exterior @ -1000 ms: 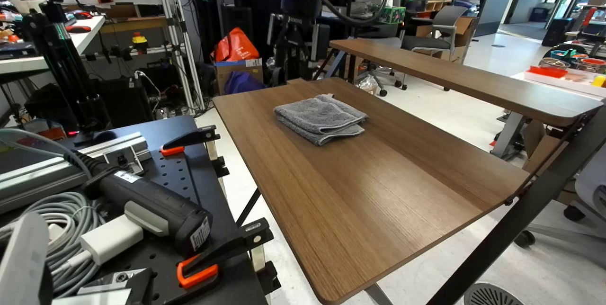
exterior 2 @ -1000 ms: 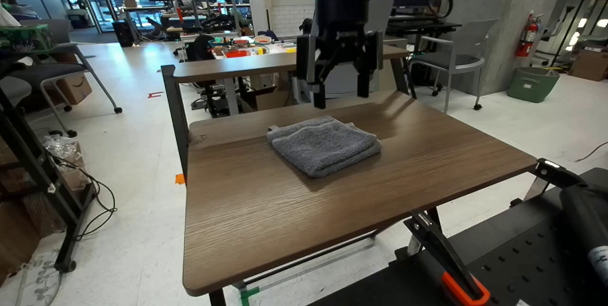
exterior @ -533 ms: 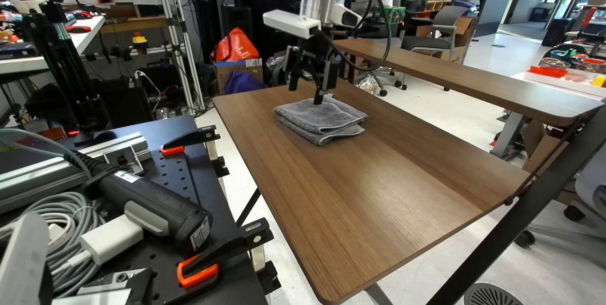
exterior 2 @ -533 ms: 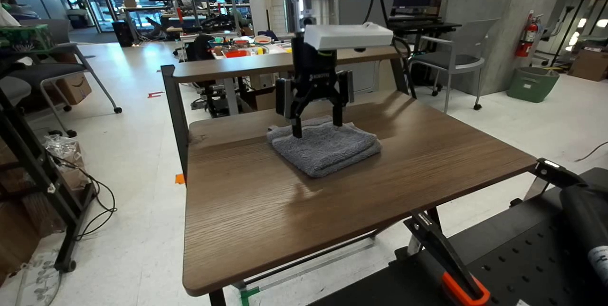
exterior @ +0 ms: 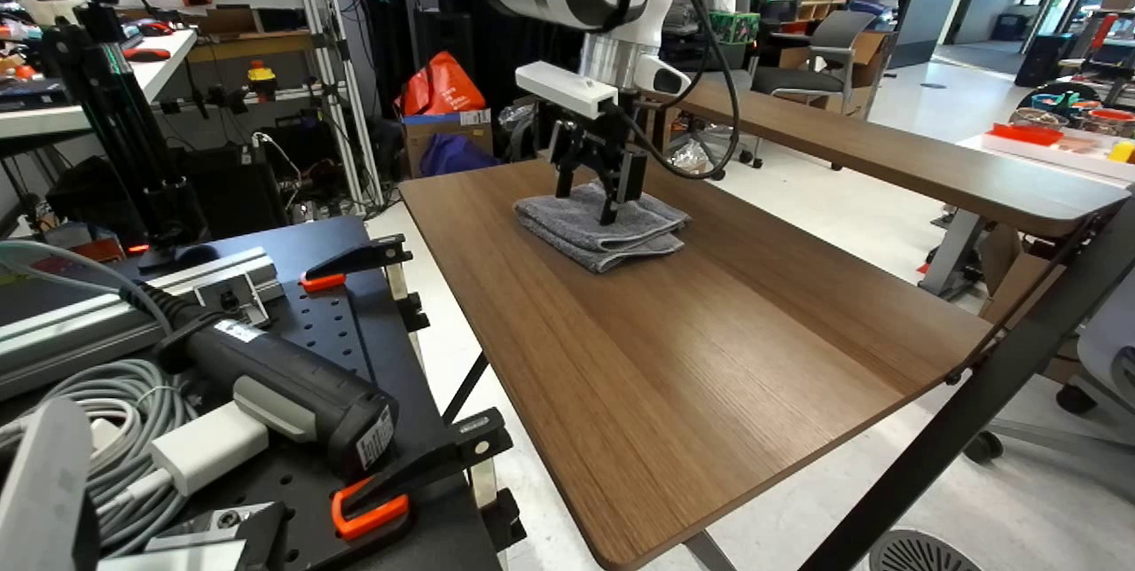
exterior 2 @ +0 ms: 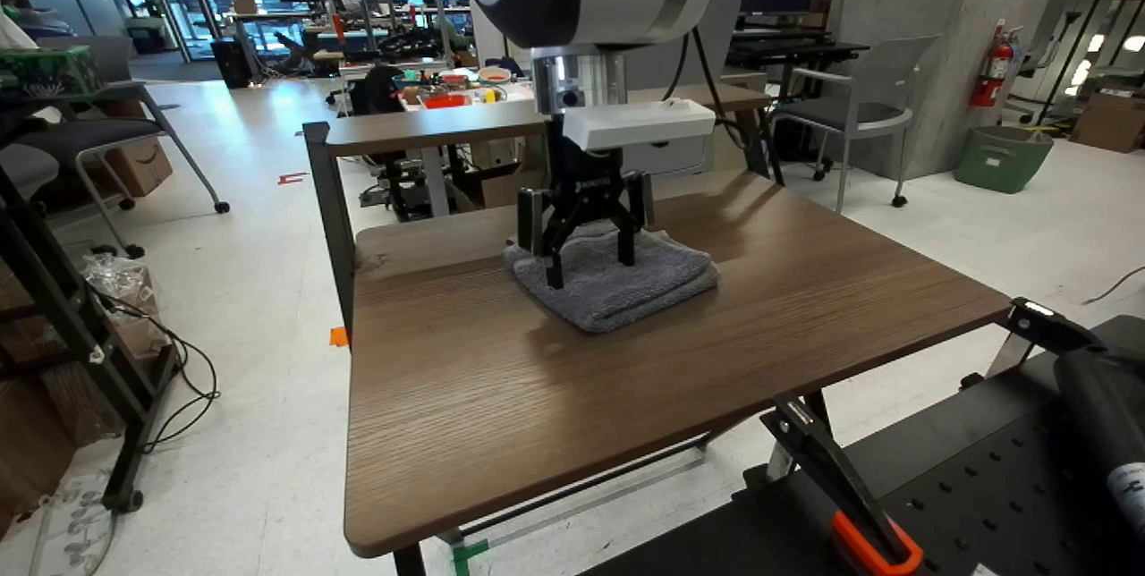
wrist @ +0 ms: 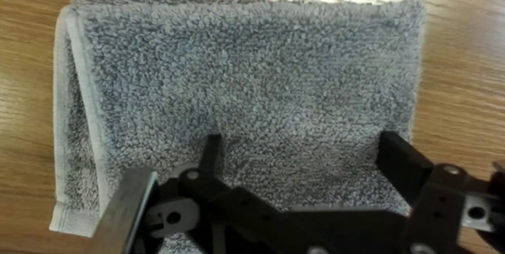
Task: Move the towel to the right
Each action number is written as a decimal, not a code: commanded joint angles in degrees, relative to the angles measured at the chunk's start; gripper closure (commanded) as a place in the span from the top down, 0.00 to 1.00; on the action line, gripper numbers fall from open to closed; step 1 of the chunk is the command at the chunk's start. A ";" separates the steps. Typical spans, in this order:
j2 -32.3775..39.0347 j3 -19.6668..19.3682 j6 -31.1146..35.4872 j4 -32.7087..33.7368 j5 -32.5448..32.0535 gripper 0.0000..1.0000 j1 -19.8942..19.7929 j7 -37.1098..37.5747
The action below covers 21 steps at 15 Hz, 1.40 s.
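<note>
With fingers (wrist: 401,163) spread apart over the towel (wrist: 256,80) in the wrist view, pinches no cloth. Holds the gripper (exterior 2: 590,270) low near its middle in an exterior view, touching or just clear, cannot tell. Seems at the pre-grasp step, with the towel toward the far end of the tabletop (exterior: 754,376) in an exterior view; likely calls next for pressing down, pinching a fold and shifting right.

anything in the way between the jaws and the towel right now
Nothing visible. In the wrist view the open jaws sit over the grey towel, with only cloth showing between them, and both exterior views show no object between them and it either. Whether they touch the cloth, I can't tell.
</note>
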 commanded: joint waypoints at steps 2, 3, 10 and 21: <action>0.58 -1.60 -1.22 0.72 -0.53 1.00 -0.73 1.02; 0.41 -1.88 -1.14 0.44 -0.46 1.00 -0.97 1.16; -2.43 -3.26 1.39 -5.58 3.42 1.00 -8.36 0.68; -8.28 -3.00 3.12 -12.54 12.34 1.00 -18.88 -2.79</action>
